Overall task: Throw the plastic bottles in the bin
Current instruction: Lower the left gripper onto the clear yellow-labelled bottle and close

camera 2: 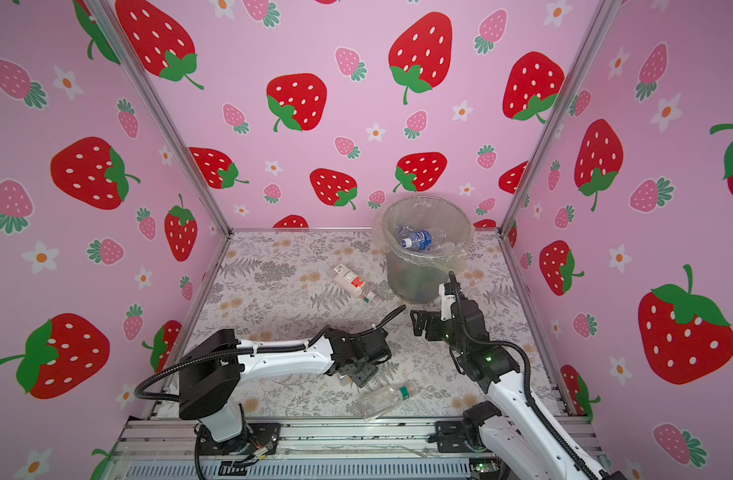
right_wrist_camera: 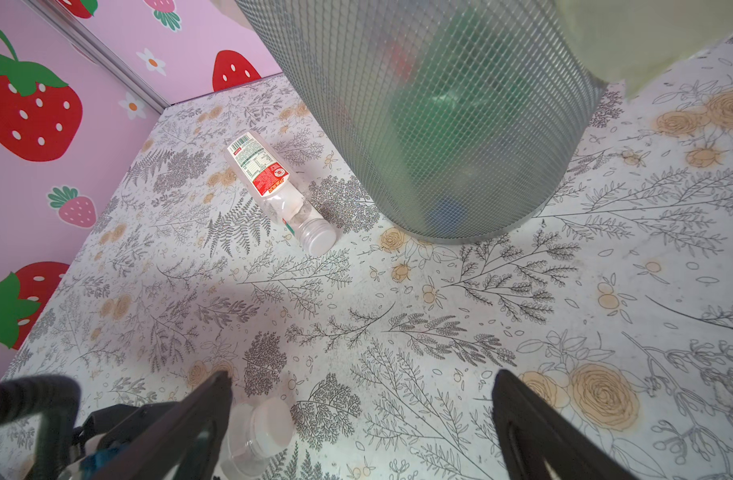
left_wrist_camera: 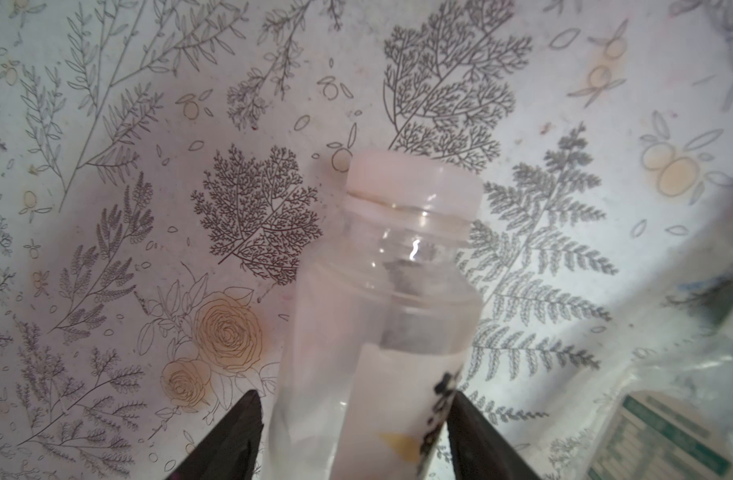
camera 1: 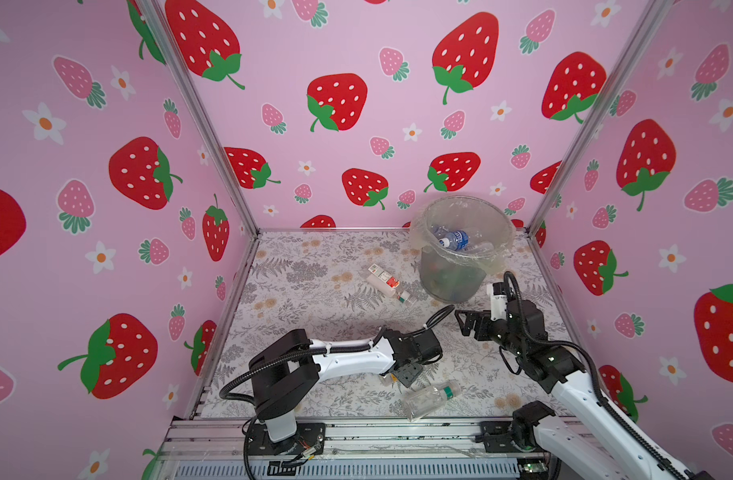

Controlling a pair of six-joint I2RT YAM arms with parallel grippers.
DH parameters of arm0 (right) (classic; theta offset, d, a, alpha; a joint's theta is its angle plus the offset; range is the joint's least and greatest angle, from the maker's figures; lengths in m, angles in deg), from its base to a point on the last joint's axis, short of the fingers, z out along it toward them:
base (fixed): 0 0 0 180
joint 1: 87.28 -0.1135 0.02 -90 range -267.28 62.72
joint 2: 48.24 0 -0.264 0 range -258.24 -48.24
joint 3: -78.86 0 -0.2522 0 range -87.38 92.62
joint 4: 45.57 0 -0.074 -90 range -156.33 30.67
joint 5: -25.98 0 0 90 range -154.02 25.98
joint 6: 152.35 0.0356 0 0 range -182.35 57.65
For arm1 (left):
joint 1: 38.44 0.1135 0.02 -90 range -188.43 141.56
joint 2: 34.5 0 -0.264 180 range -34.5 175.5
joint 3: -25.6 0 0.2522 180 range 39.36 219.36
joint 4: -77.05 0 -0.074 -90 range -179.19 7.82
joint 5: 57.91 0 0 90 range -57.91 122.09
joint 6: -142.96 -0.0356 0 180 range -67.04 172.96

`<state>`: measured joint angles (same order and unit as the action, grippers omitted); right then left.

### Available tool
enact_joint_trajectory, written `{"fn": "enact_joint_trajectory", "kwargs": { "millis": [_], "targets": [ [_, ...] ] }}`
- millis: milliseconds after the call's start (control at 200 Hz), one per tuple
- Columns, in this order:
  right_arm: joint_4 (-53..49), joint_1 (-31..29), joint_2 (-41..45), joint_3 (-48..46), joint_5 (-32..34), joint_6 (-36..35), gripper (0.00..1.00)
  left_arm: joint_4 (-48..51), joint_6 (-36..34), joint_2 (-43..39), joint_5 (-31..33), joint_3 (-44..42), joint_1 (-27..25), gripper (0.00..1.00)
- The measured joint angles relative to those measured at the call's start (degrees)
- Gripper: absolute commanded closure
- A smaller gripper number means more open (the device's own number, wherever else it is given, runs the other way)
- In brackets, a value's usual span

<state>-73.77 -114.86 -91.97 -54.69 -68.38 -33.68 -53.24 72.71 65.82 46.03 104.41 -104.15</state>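
- At the table's 6 o'clock, a white-capped bottle is flanked by the left gripper; clamping cannot be told.
- The right gripper is held spread, empty.
- The bin is seen at 1 o'clock.

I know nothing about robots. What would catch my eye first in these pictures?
The pink walls printed with big red strawberries stand out first, closing the scene in on three sides. Next comes the grey bin at the back right, with a blue-labelled bottle lying on top inside it. Near the front, the left tool straddles a white-capped bottle.
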Motion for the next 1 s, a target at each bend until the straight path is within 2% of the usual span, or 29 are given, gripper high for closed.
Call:
{"fn": "enact_joint_trajectory", "kwargs": {
  "millis": [175, 265, 645, 865, 1000],
  "targets": [
    [0.0, 0.0, 0.0, 0.0, 0.0, 0.0, 0.01, 0.1, 1.0, 0.0, 0.0, -0.1, 1.3, 0.35],
    [-0.1, 0.0, 0.2, 0.0, 0.0, 0.0, 0.01, 0.1, 1.6, -0.2, -0.2, -0.1, 2.1, 0.43],
    [-0.2, 0.0, 0.3, 0.0, 0.0, 0.2, 0.01, 0.1, 2.4, -2.7, -1.6, -1.1, 4.5, 0.49],
    [-0.3, 0.0, 0.3, 0.0, 0.0, 0.2, 0.01, 0.1, 2.5, -4.2, -1.7, -1.1, 5.0, 0.5],
    [-0.6, 0.0, 0.3, 0.0, 0.0, 0.2, 0.01, 0.2, 2.5, -4.3, -2.4, -1.1, 5.4, 0.38]
  ]
}}
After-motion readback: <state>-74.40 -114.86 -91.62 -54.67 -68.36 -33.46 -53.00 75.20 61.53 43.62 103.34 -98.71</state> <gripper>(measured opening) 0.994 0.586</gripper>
